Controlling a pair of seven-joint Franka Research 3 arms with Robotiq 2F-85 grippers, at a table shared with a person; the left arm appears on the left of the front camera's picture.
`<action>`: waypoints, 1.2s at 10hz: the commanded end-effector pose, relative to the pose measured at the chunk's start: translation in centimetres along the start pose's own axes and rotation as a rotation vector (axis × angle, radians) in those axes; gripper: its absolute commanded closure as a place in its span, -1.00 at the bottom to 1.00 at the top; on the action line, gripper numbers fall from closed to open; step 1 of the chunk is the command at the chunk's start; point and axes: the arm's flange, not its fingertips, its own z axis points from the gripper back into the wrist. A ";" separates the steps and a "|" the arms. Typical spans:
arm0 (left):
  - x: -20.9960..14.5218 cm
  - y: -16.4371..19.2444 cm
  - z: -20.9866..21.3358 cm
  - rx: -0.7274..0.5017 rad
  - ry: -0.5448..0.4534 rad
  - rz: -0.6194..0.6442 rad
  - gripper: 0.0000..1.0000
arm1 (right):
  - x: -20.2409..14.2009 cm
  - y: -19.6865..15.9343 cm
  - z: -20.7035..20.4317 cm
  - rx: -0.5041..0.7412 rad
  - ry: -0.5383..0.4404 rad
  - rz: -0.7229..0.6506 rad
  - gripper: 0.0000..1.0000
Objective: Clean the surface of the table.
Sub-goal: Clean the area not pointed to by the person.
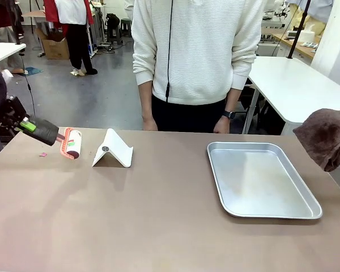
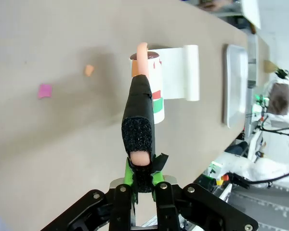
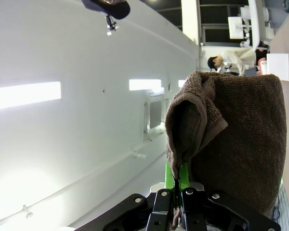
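Note:
The brownish-tan table [image 1: 158,221] stretches across the front view. Over its far left edge, my left gripper [image 1: 29,126] is shut on the black foam handle of a lint roller [image 1: 72,143], whose white-and-orange head rests low by the tabletop. In the left wrist view the green pads of the gripper [image 2: 143,175] pinch that handle, with the roller [image 2: 151,94] ahead. A pink scrap [image 1: 43,154] and an orange scrap [image 2: 88,70] lie on the table near the roller. At the far right a brown towel [image 1: 327,137] hangs in the air; my right gripper [image 3: 179,175] is shut on it.
A white folded stand [image 1: 113,150] sits right of the roller. A shallow metal tray [image 1: 260,178] lies at the right. A person in a white sweater stands at the far edge, hands [image 1: 221,126] near the table. A white table [image 1: 294,85] stands behind at right.

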 end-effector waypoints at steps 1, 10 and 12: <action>-2.7 0.2 2.8 -0.067 -0.048 -0.044 0.68 | 0.2 0.3 -0.4 0.002 -0.009 -0.003 0.94; -21.9 14.5 17.1 -0.339 -0.186 0.022 0.68 | 0.2 0.3 -0.4 0.002 -0.009 -0.003 0.94; -21.9 16.7 16.4 -0.331 -0.173 0.094 0.68 | 0.2 0.3 -0.4 0.002 -0.009 -0.003 0.94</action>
